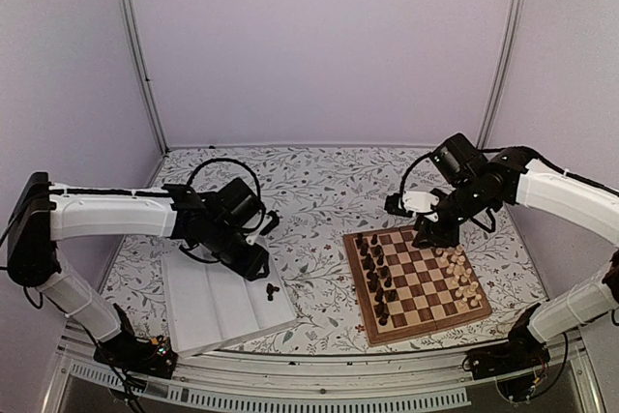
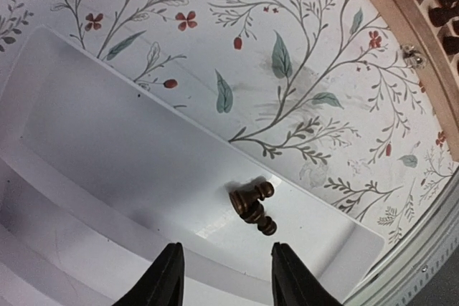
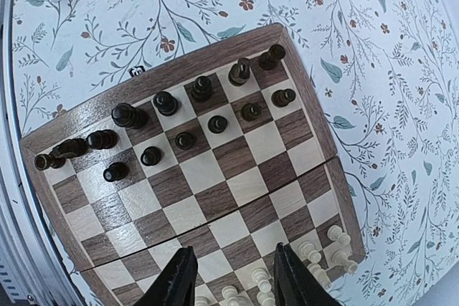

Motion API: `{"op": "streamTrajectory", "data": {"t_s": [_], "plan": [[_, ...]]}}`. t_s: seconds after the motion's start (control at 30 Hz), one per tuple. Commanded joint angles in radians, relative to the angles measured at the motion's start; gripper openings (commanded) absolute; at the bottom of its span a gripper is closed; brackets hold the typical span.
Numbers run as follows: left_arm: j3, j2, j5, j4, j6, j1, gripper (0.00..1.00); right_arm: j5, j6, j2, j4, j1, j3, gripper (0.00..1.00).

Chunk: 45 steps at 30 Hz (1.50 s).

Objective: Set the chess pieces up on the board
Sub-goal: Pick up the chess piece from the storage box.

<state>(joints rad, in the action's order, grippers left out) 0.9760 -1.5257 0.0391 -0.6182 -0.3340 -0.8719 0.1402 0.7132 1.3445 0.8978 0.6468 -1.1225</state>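
Floral tablecloth (image 1: 319, 191) is covering the table, with the white ridged tray (image 2: 107, 141) sitting on the left and the chessboard (image 3: 233, 157) on the right, well apart. The left gripper (image 2: 226, 256) is hovering over the tray, its fingers spread with nothing between them. Just beyond them two dark brown chessmen (image 2: 252, 207) are lying on their sides in one trough, touching each other. That contact is posing the main risk: a pinch aimed at one is likely to be nudging or catching the other, and a rounded piece lying flat may be slipping out and rolling along the trough. The right gripper (image 3: 234, 252) is hanging over the board, fingers likewise apart and empty, near the cream pieces (image 3: 310, 251), with the dark pieces (image 3: 166, 102) crowding the opposite side. Descending among such tight ranks is risking a toppled neighbour; every corner piece (image 3: 61, 154) seems to be standing upright.
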Motion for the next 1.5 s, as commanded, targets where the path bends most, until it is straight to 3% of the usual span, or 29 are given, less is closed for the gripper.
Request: {"op": "streamTrajectory", "data": {"t_s": [0.0, 0.27, 0.63, 0.9, 1.07, 1.17, 1.33, 1.4, 1.47], "plan": [[0.032, -0.027, -0.006, -0.027, -0.155, -0.043, 0.44, 0.017, -0.039, -0.026, -0.097, -0.009, 0.052, 0.4], [0.068, -0.124, -0.065, -0.04, -0.278, -0.135, 0.44, 0.027, -0.032, -0.048, -0.141, -0.011, 0.086, 0.4], [0.097, -0.228, -0.14, -0.073, -0.366, -0.177, 0.42, 0.025, -0.028, -0.067, -0.159, -0.012, 0.111, 0.4], [0.097, -0.292, -0.155, -0.086, -0.372, -0.188, 0.3, 0.034, -0.035, -0.061, -0.167, -0.012, 0.108, 0.4], [0.094, -0.301, -0.154, -0.095, -0.374, -0.188, 0.15, 0.032, -0.039, -0.055, -0.183, -0.013, 0.09, 0.4], [0.096, -0.275, -0.148, -0.108, -0.37, -0.187, 0.08, 0.039, -0.054, -0.046, -0.195, -0.012, 0.068, 0.4], [0.051, -0.146, -0.108, -0.069, -0.366, -0.16, 0.04, 0.076, -0.091, -0.037, -0.273, -0.013, 0.032, 0.39], [0.036, -0.09, -0.091, -0.053, -0.359, -0.141, 0.04, 0.079, -0.109, -0.02, -0.292, -0.013, -0.002, 0.46], [0.02, -0.034, -0.071, -0.036, -0.351, -0.122, 0.03, 0.088, -0.136, 0.019, -0.297, -0.014, -0.041, 0.76]]}}
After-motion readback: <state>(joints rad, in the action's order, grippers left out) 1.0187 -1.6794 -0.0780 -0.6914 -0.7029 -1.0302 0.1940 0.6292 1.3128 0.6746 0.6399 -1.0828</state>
